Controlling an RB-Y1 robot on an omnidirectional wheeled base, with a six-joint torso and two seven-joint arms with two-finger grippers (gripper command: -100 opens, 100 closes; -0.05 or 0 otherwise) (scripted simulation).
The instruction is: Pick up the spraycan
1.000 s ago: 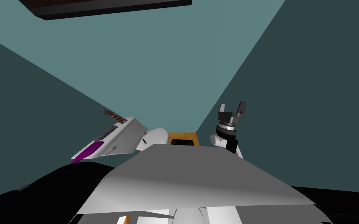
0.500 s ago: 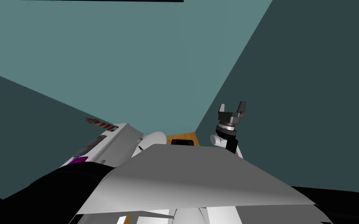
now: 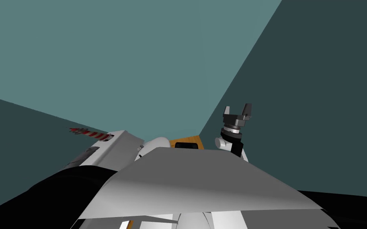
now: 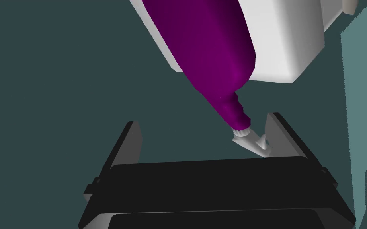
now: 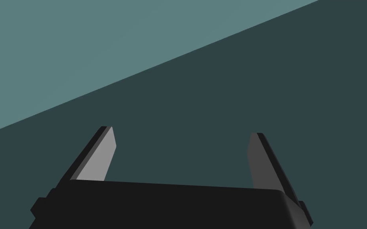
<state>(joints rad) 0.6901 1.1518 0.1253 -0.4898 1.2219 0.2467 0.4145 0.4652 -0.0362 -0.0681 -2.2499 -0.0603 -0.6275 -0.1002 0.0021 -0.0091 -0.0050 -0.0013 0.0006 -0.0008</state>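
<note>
White slab-like fixture (image 3: 115, 149) set against the teal wall (image 3: 139, 59). A red-and-white striped rod (image 3: 91, 134), possibly a brush, projects past its far end. Beside the fixture, an orange surface (image 3: 191, 139) bears a dark box (image 3: 185, 146).

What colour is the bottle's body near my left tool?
The tapered spray bottle is deep purple with a white nozzle; left wrist view.

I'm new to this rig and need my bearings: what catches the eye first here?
A purple spray bottle lies along a white block, its white nozzle pointing between the fingers of the open left gripper, close to one of them. In the head view the right gripper stands raised, open and empty, before teal walls.
</note>
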